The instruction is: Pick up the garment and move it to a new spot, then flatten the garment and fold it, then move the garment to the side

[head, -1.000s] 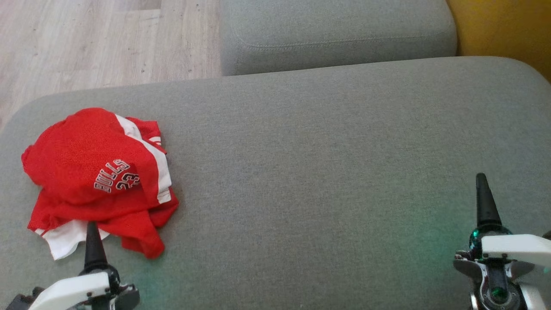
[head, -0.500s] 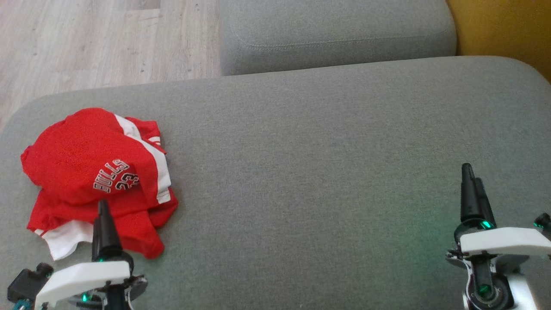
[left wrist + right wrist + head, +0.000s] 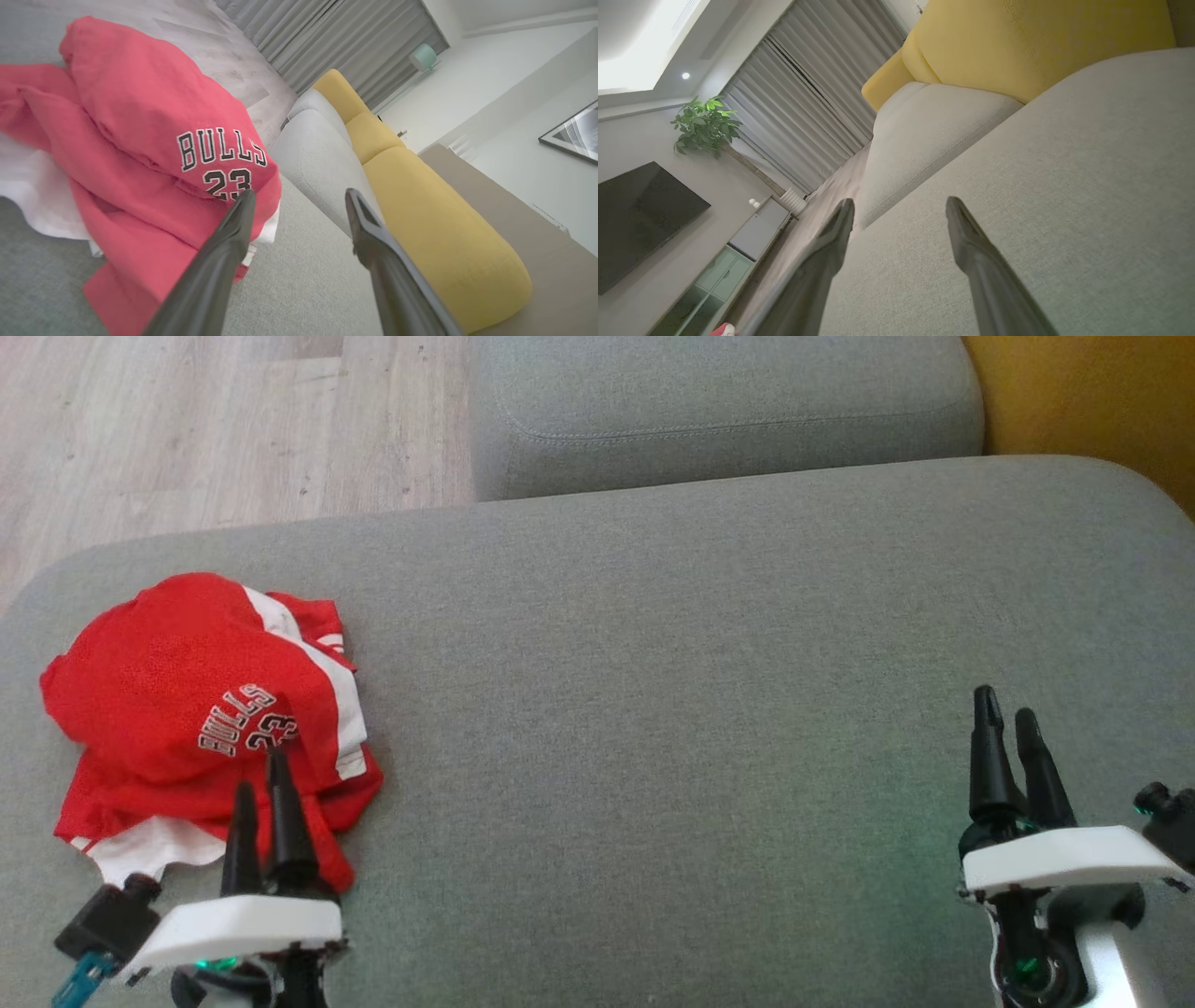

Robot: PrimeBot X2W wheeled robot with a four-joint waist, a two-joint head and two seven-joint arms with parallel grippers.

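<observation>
Garment crumpled; left gripper spread, empty, over its near edge; right gripper likewise, well apart. Risk: single-layer pinch, slipping.

You see the garment just ahead of the left fingers. It is red with white bands and a white part at its near edge. Its letters BULLS and the number 23 are black with a white outline. The left fingers and the right fingers are black. The sofa seat under them is plain grey. Beyond the right fingers, the backrest is mustard yellow. Beyond the left fingers, the floor is pale wood grain.
</observation>
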